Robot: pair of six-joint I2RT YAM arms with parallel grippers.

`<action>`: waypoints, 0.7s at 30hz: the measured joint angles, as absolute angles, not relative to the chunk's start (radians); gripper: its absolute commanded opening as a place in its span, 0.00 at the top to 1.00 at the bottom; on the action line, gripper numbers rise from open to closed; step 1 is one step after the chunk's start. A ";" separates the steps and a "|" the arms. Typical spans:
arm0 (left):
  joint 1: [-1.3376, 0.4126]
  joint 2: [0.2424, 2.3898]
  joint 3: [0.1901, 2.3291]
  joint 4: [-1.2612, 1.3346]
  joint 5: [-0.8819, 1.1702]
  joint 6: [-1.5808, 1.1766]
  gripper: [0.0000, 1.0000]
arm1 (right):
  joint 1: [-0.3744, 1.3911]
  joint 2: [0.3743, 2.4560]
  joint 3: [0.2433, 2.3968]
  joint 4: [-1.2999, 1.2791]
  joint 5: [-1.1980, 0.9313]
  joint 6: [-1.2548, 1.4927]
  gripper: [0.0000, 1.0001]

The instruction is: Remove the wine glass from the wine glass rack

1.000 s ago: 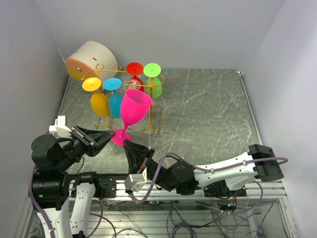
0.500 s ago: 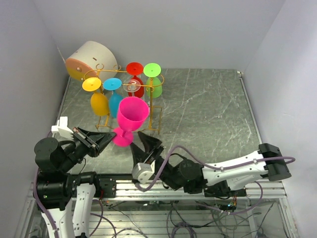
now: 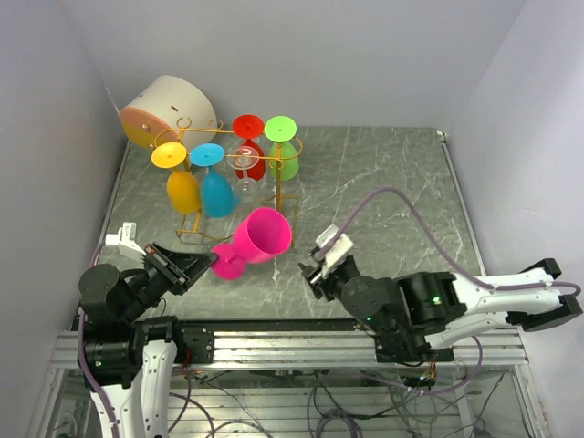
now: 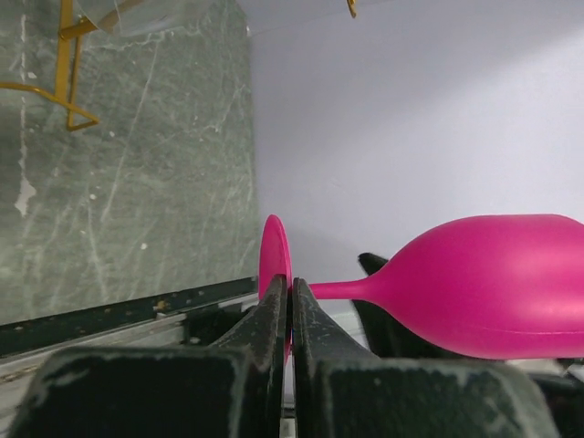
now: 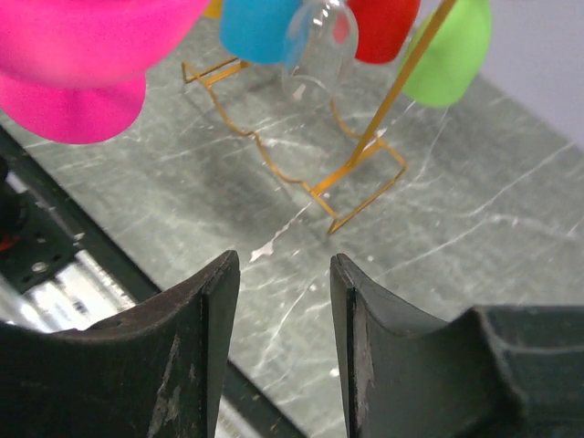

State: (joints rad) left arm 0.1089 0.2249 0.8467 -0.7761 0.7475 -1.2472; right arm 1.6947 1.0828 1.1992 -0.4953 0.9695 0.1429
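The pink wine glass [image 3: 260, 239] hangs tilted in front of the gold wire wine glass rack [image 3: 278, 208], clear of it, its mouth turned up and to the right. My left gripper [image 3: 210, 262] is shut on the thin edge of its round foot [image 4: 274, 260]; the stem and bowl [image 4: 493, 287] stretch off to the right. My right gripper [image 3: 308, 271] is to the right of the glass, apart from it. Its fingers [image 5: 214, 283] are open over bare table, with the pink glass [image 5: 82, 55] at the upper left and the rack [image 5: 365, 155] ahead.
On the rack hang yellow [image 3: 182, 187], blue [image 3: 215, 190], red [image 3: 248, 128], green [image 3: 283, 146] and clear [image 3: 245, 173] glasses. A white-and-orange drum [image 3: 169, 108] lies at the back left. Grey walls close in the left, the back and the right.
My right gripper opened, let go of the pink glass's foot and drew back to the right. The glass tipped from upright to slanting in my left gripper, which has shut fully.
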 measured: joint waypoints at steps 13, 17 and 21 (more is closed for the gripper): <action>0.109 0.258 1.037 -0.923 0.742 -0.920 0.93 | 1.695 0.986 1.490 -0.793 0.772 0.484 0.40; 0.109 0.258 1.056 -0.943 0.739 -0.883 0.93 | 1.695 1.011 1.534 -0.791 0.743 0.483 0.39; 0.109 0.258 1.076 -0.964 0.737 -0.860 0.93 | 1.695 1.070 1.570 -0.791 0.740 0.478 0.37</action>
